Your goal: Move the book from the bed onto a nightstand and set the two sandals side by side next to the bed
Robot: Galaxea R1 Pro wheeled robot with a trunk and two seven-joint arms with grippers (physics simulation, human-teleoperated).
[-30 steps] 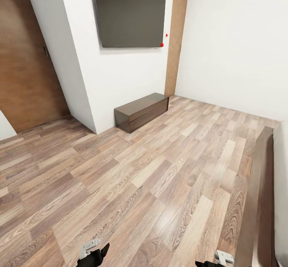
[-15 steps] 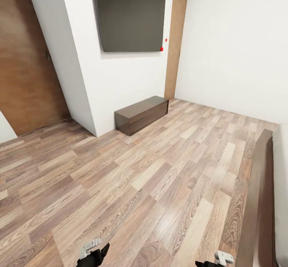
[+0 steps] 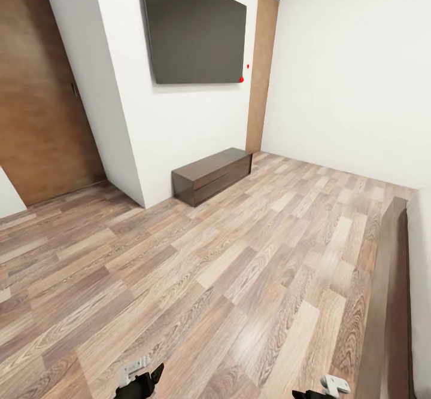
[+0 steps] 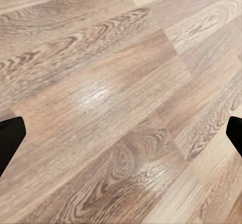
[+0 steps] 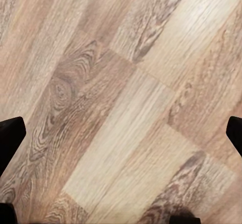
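You are in transit through the bedroom, and both arms ride low and tucked at the bottom edge of the head view, a sensible carry while the base moves: the left gripper (image 3: 139, 378) sits at about 7 o'clock and the right gripper (image 3: 328, 386) at about 5 o'clock, each aimed down at the wood-plank floor (image 3: 197, 267). In each wrist view the dark fingertips (image 4: 10, 138) stand at opposite edges with bare planks between, so both sets of jaws are wide apart and carry nothing. The bed (image 3: 392, 303) shows as a dark brown frame rail with a sliver of pale mattress at 4 o'clock; the book and sandals are not in sight from here. Ahead at 12 o'clock a long low dark-brown cabinet (image 3: 211, 174) stands against the wall under a dark wall-mounted screen (image 3: 194, 28); it is probably not your nightstand. A tan door (image 3: 261, 70) stands at 1 o'clock.
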